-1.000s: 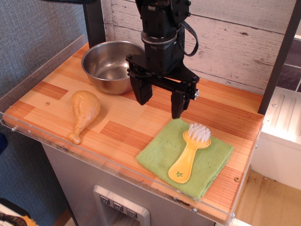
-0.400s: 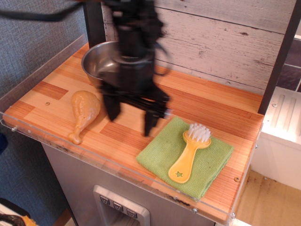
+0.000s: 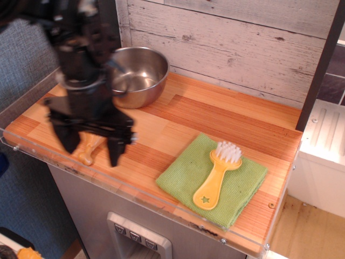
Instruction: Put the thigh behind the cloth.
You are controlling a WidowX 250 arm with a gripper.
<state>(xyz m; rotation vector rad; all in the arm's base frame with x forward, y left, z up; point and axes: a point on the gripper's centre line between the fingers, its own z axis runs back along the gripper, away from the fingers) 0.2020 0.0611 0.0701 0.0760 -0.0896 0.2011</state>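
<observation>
The tan-yellow thigh [image 3: 88,151] lies at the table's front left; only its narrow bone end shows, the rest is hidden behind my arm. My gripper [image 3: 91,148] hangs over it, blurred, with its two black fingers [image 3: 115,151] spread wide to either side of the bone end, holding nothing. The light-green cloth [image 3: 186,172] lies flat at the front right, well apart from the gripper.
A yellow brush with white bristles [image 3: 216,174] lies on the cloth. A steel bowl [image 3: 141,73] stands at the back left by the white plank wall [image 3: 242,43]. A clear plastic rim [image 3: 32,156] runs along the table's front and left edges.
My arm has swept from the middle of the table, beside the cloth, to the front left and now covers most of the thigh. Thigh, cloth, brush and bowl have not moved.
</observation>
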